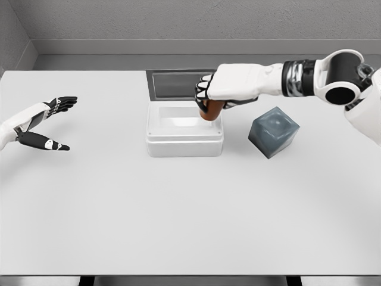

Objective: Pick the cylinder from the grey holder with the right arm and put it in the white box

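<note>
My right hand [209, 100] reaches in from the right and is shut on a reddish-brown cylinder [211, 112], whose lower end shows under the fingers. The cylinder hangs over the right inner edge of the white box [184, 145], an open rectangular box at the table's middle. The grey holder [273, 131], a dark grey cube, sits to the right of the box with nothing in it. My left hand [49, 122] rests at the far left above the table, fingers spread and holding nothing.
The box's grey lid [172, 83] stands open behind it. The white table [190, 226] ends at a front edge near the picture's bottom, and grey walls rise behind it.
</note>
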